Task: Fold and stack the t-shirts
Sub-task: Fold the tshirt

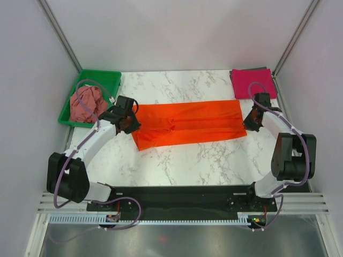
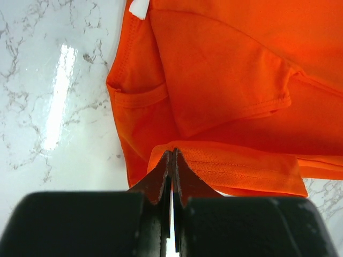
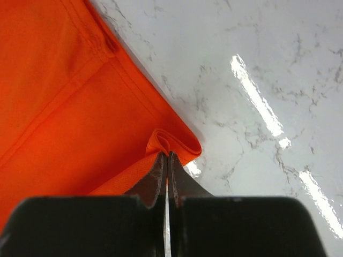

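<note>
Three shirts in view, one looks done. The orange shirt (image 1: 187, 122) lies mid-worktop (image 1: 177, 160) as a long strip w/ sleeves tucked in. Its lengthwise fold is still under way, and the crosswise folds are left.

The left claw (image 2: 172, 155) is closed, pinching a stitched edge at the orange shirt's left end. The right claw (image 3: 165, 156) is closed too, pinching a small bunched corner at its right end. At the left end the cloth is well off the surface, at the right end barely.

The pink shirt (image 1: 252, 82) sits folded in a neat square just past the orange shirt's right end, far side. That's prob. the base of the stack. The dusty rose shirt (image 1: 87, 104) is a crumpled heap in the green tray (image 1: 102, 76), beyond the orange shirt's left end, not yet begun.

Approx. a third thru, I'd judge: finish orange, stack it on pink, then do rose.
</note>
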{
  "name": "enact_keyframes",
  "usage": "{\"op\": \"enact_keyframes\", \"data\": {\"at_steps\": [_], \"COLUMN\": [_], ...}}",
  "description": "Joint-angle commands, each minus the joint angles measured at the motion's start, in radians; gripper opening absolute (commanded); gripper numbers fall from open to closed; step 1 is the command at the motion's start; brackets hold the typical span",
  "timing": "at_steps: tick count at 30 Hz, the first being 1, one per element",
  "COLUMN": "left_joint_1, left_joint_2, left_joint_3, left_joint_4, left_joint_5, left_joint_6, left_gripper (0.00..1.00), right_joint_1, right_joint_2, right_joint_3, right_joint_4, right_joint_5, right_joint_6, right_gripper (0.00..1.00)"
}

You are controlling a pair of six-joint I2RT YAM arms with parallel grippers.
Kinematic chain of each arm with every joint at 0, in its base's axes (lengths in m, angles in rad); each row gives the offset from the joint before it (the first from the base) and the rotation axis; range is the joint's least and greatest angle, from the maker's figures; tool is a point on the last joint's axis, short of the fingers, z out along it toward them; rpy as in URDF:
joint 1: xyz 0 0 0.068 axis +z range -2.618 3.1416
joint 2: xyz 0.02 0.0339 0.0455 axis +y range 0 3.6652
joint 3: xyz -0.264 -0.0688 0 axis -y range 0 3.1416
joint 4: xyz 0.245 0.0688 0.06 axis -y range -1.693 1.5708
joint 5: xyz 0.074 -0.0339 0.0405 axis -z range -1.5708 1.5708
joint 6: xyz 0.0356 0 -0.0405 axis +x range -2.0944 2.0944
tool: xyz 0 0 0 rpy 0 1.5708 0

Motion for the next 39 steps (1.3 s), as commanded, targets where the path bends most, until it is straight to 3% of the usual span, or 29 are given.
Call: {"op": "enact_keyframes", "data": {"at_steps": [1, 10, 18, 39], "left_joint_1": [0.023, 0.043, 0.060, 0.079], "left_joint_2": [0.050, 0.193, 0.230, 0.377], "left_joint_3": [0.058, 0.132, 0.165, 0.291], "left_joint_4": [0.044, 0.047, 0.045, 0.044], "left_joint_5": [0.019, 0.076, 0.078, 0.101], "left_joint_6": [0.090, 0.145, 0.162, 0.220], "left_gripper": [0.02, 0.02, 0.02, 0.02], "right_joint_1": [0.027, 0.063, 0.064, 0.064], "right_joint_2": [0.036, 0.136, 0.183, 0.232], "right_joint_3": [0.092, 0.193, 0.238, 0.273], "right_joint_4": [-0.015, -0.061, -0.086, -0.080], "right_joint_5": [0.052, 0.135, 0.177, 0.178], "right_joint_6": [-0.027, -0.014, -0.010, 0.015], "right_gripper": [0.00, 0.00, 0.00, 0.00]}}
